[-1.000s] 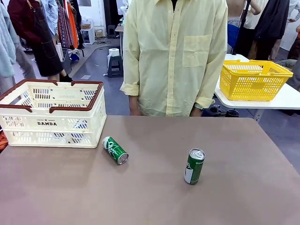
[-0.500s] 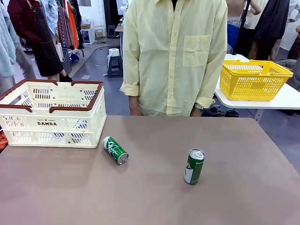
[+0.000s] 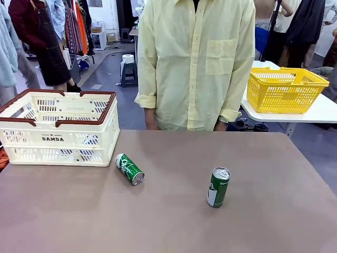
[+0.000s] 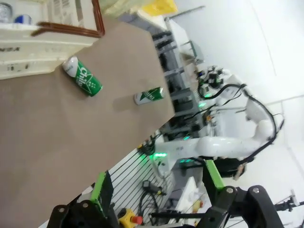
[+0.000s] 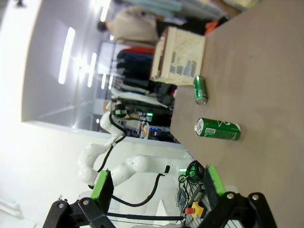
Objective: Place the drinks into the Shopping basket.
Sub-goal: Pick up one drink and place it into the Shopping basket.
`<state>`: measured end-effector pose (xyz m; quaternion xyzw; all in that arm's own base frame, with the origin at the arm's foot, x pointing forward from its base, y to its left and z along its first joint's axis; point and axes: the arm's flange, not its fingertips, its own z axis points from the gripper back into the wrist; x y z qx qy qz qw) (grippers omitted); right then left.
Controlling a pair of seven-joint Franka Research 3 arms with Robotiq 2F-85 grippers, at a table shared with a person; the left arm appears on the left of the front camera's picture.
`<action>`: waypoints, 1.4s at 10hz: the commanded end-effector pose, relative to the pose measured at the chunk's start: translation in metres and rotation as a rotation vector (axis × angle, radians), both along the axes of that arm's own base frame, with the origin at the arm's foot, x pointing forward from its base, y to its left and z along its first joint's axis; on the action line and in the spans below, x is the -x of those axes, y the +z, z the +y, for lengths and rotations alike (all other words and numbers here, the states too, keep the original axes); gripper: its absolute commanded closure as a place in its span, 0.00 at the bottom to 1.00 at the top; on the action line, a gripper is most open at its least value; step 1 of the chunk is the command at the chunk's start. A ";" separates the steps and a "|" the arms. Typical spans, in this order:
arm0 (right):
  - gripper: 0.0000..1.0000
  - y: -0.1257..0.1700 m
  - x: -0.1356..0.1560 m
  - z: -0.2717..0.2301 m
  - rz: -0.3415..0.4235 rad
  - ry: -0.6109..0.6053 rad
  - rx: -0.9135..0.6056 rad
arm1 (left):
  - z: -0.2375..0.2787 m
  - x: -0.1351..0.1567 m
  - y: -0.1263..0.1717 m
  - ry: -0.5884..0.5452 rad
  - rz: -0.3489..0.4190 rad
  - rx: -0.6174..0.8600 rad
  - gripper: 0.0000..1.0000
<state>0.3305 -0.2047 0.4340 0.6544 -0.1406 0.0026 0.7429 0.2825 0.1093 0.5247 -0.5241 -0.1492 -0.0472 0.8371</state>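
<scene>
Your left gripper point(image 4: 156, 183) and right gripper point(image 5: 157, 183) stand open, empty. Grip the upright can point(image 3: 218, 186), 3 o'clock of the lying can point(image 3: 129, 169), mid-body: likely light, slippery.

Front cam: we look from the robot's side, angled down across the table point(image 3: 174, 226) at the person point(image 3: 195, 63). Wrist cams: we sit well back, rolled sideways, sighting past left gripper point(image 4: 156, 175) and right gripper point(image 5: 156, 175). All three share lying green can point(image 3: 129, 169), upright green can point(image 3: 218, 186), Shopping basket point(image 3: 58, 139).
</scene>
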 end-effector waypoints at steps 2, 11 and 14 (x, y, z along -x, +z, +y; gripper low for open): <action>0.00 0.006 -0.001 0.001 0.012 -0.007 -0.011 | -0.154 -0.004 0.077 -0.063 0.104 -0.527 0.00; 0.00 0.006 -0.001 0.001 0.012 -0.007 -0.011 | -0.335 -0.014 0.031 -0.074 0.029 -1.041 0.00; 0.00 0.006 -0.001 0.001 0.012 -0.007 -0.011 | -0.361 -0.039 0.006 -0.140 0.070 -1.045 0.00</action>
